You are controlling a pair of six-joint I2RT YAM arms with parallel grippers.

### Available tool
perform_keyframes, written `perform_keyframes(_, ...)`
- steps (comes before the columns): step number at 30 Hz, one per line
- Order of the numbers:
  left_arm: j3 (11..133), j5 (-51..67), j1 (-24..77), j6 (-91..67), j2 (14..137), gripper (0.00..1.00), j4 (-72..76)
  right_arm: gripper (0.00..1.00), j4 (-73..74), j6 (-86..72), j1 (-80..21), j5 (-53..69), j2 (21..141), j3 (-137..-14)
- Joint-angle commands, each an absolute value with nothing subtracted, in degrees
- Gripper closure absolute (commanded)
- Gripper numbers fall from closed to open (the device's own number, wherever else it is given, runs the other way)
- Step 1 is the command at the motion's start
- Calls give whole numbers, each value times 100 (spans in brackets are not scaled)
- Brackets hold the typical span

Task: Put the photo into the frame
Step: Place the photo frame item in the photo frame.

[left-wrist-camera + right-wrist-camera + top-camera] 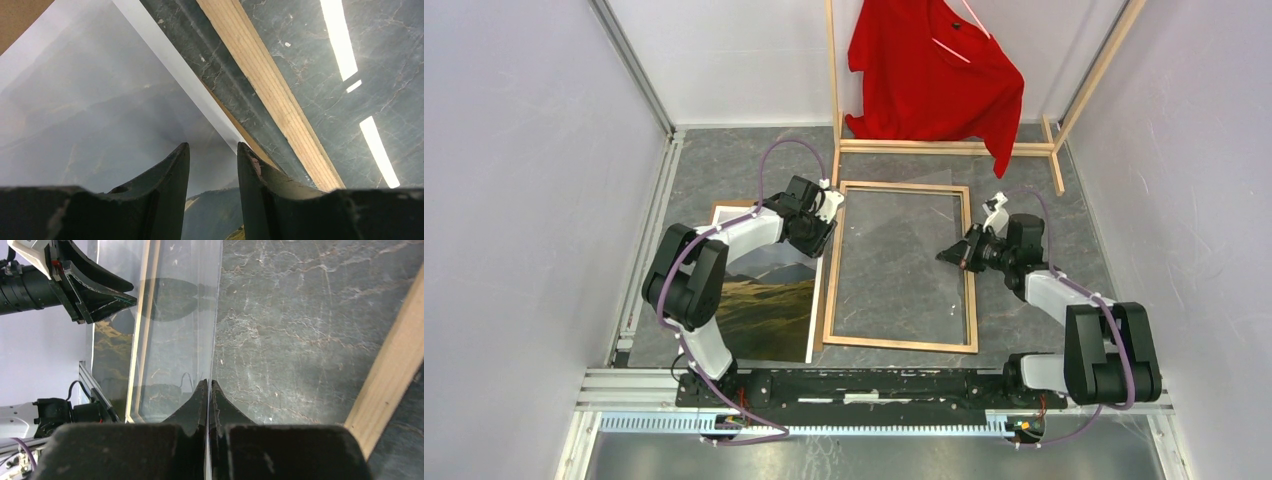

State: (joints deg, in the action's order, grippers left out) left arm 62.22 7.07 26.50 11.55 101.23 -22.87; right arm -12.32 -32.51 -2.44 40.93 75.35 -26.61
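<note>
The frame [832,270] lies flat with its light wood back up. The photo [764,300] lies face up to its left, its white edge along the frame's left rail. My left gripper [825,214] is open and empty over the photo's far right corner; in the left wrist view the gripper [213,150] hangs above the print [100,110], next to the wooden rail [270,90]. My right gripper [950,256] is shut on the edge of a clear sheet [904,235] that lies tilted across the frame's opening. The right wrist view shows the gripper [208,383] pinching the sheet [175,315].
A wooden clothes rack [944,147] with a red shirt [934,70] stands behind the frame. A brown backing board [20,15] lies under the photo. White walls close both sides, and a metal rail [634,375] runs along the near edge.
</note>
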Motion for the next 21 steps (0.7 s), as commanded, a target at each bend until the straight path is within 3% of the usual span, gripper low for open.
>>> perform_keyframes(1,6429,654,2674,1380,10011,52,-2294,100,-1467,-3226,-32,4024,7146,-2366)
perform_keyframes(21,6459,687,2680,1365,10024,52,-2312,100,-2164,-3475,268,4572,7147,-2122)
